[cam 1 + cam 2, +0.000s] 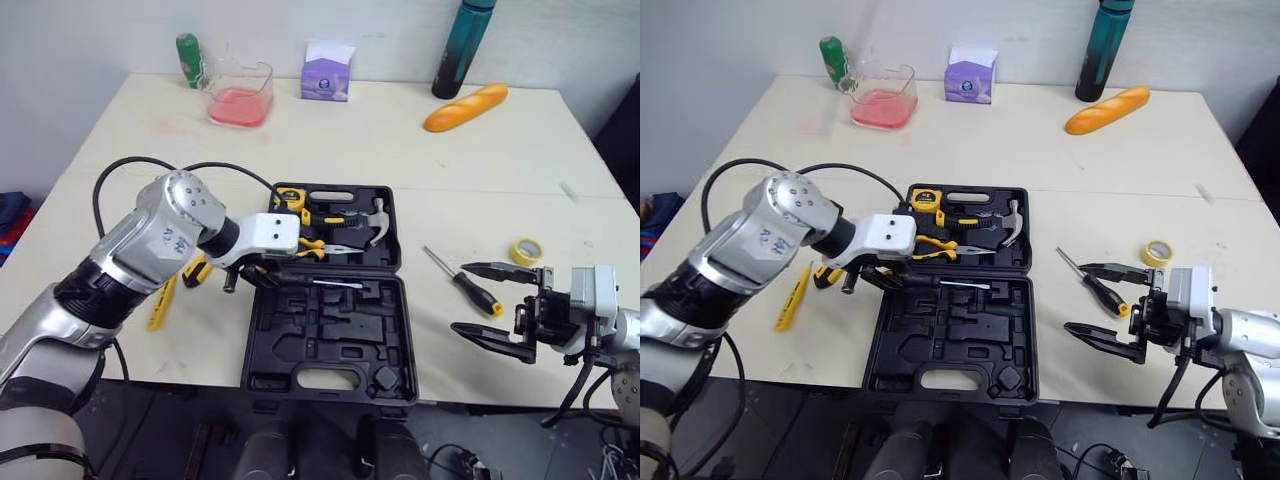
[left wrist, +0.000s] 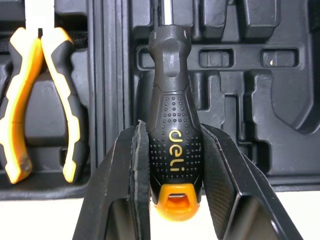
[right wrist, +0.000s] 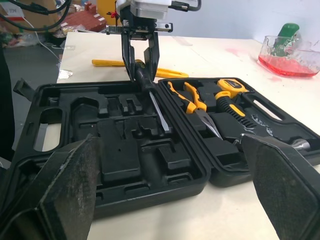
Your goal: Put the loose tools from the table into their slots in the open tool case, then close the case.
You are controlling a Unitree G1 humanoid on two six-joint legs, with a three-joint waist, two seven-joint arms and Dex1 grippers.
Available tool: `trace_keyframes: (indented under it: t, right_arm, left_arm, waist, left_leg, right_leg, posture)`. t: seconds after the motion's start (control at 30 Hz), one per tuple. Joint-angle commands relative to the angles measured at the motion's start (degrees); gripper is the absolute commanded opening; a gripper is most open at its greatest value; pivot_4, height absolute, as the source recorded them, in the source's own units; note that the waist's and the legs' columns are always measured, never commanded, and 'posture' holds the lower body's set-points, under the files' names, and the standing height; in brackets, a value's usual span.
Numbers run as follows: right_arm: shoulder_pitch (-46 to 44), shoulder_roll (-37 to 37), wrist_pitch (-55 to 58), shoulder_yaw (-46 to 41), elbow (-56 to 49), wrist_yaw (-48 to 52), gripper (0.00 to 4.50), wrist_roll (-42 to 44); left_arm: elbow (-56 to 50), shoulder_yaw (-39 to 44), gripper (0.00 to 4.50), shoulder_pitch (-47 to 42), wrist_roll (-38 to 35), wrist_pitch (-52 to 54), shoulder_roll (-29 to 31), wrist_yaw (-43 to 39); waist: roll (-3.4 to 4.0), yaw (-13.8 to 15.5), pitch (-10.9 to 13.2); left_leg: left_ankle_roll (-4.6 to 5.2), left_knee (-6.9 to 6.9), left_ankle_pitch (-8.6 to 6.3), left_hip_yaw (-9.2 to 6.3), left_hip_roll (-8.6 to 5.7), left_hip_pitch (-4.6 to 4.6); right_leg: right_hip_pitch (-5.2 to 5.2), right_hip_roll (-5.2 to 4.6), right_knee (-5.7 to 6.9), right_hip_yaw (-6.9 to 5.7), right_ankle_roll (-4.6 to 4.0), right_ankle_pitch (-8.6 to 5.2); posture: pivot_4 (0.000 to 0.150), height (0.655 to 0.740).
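**Screwdriver over the case, not yet seated**

Nearest the camera is the case (image 1: 330, 330), lying open on the surface (image 1: 470, 170). Its front half is all empty moulded slots. The rear half already holds pliers (image 1: 320, 245), a hammer (image 1: 378, 222) and a tape measure (image 1: 290, 197).

The left claw (image 2: 171, 131) is clamped on the butt end of a screwdriver (image 2: 172, 100), low on its black and orange handle. The handle hangs above the hinge line and the shaft slopes down over the front half. I cannot tell whether the tip touches the moulding or sits in a groove.

The right claw (image 1: 458, 297) is spread wide and holds nothing. It hovers near the front right edge, just beside a second screwdriver (image 1: 470, 287) lying loose to the right of the case. A tape roll (image 1: 525, 250) lies farther right, and a yellow knife (image 1: 160, 300) lies to the left of the case.

Seating the held tool looks like the step in hand, and most of the task remains.

Risks as I judge them:
- The grip is far back on the handle, so the shaft could pivot and miss its groove as it goes down.
- If the tool is released askew, it could rest across a ridge or the hinge. The lid would then jam or fail to latch.
- The pliers lie close to the handle, and a sideways nudge could lift them from their slot.
- The right claw could knock the second screwdriver toward the surface's edge.
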Motion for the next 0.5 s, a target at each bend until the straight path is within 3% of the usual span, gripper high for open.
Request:
trace_keyframes:
  t: [0.03,0.5]
  right_arm:
    - [1.36,0.16,-0.05,-1.93,-4.23,-1.68,4.50,1.05]
    - [2.49,-0.08,1.04,-1.52,-7.48,-5.11,4.50,1.07]
  left_arm:
    - [1.89,-0.65,0.98,-1.96,2.30,-0.80,-2.13,-0.03]
    - [4.33,-0.58,0.98,-2.09,5.76,-1.61,-5.31,-1.92]
  waist:
    - [-0.01,0.02,0.00]
    - [-0.02,-0.06,0.01]
  left_leg:
    - [0.01,0.02,-0.01,-0.01,0.00,0.00]
    - [0.06,0.10,-0.05,0.00,0.02,0.00]
  right_leg:
    - [0.02,-0.01,0.01,-0.01,0.00,0.00]
    - [0.01,-0.03,0.07,0.01,0.00,0.00]
  posture:
    - [0.150,0.7400]
    - [0.150,0.7400]
